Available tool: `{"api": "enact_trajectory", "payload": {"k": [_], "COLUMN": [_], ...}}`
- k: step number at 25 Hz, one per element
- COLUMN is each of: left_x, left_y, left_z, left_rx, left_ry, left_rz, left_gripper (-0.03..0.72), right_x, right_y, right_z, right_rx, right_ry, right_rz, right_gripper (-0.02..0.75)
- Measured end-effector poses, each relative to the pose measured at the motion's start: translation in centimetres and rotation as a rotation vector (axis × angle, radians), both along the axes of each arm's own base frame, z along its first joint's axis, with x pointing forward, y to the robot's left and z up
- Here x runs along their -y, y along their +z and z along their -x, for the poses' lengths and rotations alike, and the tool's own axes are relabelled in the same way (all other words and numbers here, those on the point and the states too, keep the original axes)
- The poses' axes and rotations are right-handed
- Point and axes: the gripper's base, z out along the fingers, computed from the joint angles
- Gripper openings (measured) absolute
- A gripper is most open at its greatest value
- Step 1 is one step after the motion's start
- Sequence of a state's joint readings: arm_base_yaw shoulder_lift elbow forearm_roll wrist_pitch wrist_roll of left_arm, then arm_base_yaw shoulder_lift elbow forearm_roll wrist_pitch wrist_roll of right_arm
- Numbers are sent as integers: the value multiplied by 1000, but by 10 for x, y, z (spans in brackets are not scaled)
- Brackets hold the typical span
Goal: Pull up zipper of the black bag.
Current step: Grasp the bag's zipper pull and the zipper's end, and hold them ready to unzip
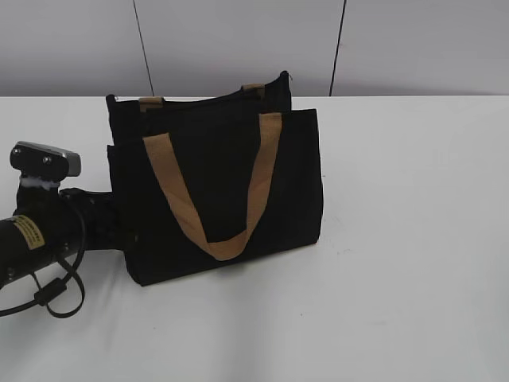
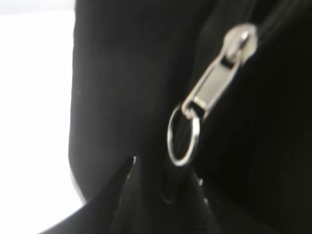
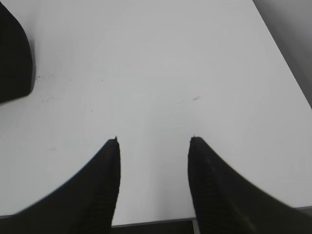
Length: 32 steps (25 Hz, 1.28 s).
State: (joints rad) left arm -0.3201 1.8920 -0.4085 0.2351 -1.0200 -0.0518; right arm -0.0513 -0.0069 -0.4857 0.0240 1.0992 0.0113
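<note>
Black bag [image 1: 215, 191] upright on white table [image 1: 413, 239], left arm [image 1: 40, 231] tucked against its left side.
Zipper [image 2: 219, 78] pull fills left wrist view at 1 o'clock: silvery tab with a ring hanging at centre, no brand marking readable. Left gripper [image 2: 165, 195] sits at 6 o'clock just under the ring; image blurred, cannot tell if fingers are apart or pinching. Right gripper [image 3: 153, 185] over bare table, fingers apart, nothing between; bag corner at its 10 o'clock. Yellow label [image 1: 27, 231] on left arm, text unreadable. Tan handle [image 1: 219, 191] hangs down bag front.
</note>
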Motion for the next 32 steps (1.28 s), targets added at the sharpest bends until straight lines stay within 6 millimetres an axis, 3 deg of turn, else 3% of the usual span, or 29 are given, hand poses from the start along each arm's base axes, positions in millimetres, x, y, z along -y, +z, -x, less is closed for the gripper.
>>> {"api": "enact_trajectory", "payload": {"k": [9,15,20,23,32], "left_x": [0,1,-1,-5,-21], "left_y": [-2,3,3,19,102], "left_z": [0,-2,0,3,22], "left_rx": [-31,23,-12,16,257], "left_ry": [7,6,13,58,163], "left_rz": [-5,30,8,22,149], "left_gripper": [211,51,15,13,13], "right_x": [0,0,0,0,0], "right_y": [0,0,0,0,0], "right_z": [0,0,0,0,0], "right_rx": [0,0,0,0,0], "right_ry": [0,0,0,0,0], "right_rz": [0,0,0,0,0], "right_gripper": [361,361,361,361,361]}}
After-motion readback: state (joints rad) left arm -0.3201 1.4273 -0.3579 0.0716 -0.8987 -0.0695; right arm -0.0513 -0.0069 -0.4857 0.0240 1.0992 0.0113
